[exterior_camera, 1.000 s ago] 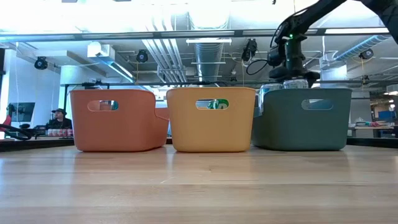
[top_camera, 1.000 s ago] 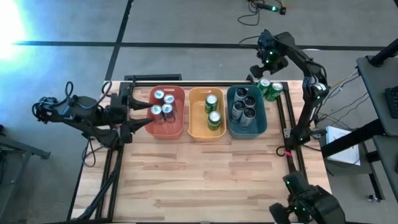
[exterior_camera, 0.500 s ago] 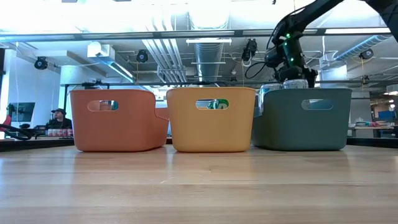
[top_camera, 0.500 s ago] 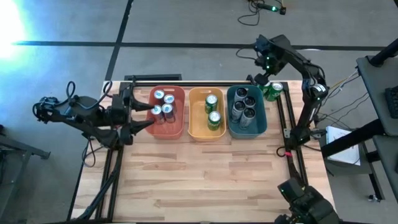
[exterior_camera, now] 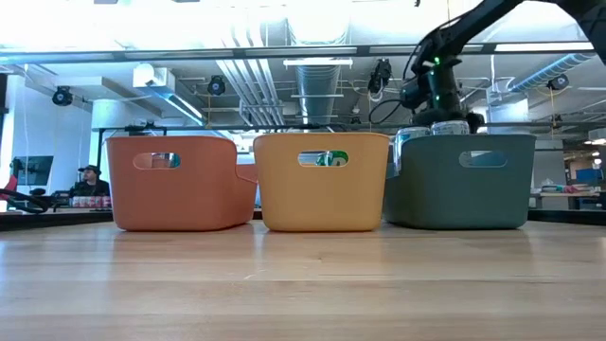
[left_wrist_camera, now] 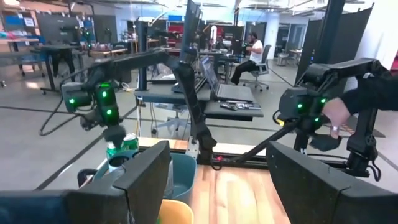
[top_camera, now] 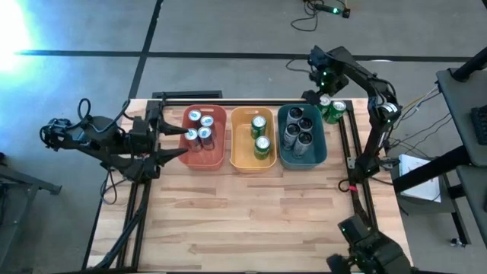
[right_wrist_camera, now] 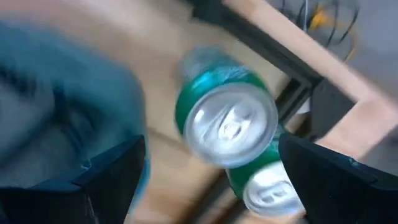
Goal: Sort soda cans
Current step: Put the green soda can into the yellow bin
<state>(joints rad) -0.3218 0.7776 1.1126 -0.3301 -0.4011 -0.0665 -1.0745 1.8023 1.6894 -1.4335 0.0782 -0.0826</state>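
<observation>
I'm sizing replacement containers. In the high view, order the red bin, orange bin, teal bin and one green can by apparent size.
1. Red bin, orange bin and teal bin: look alike, so unranked.
2. Green can: clearly smallest.

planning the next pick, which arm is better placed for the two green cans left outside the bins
Right. Its pincer hovers open directly above the two green cans beside the teal bin. The left pincer sits open by the red bin, across the table.
</observation>
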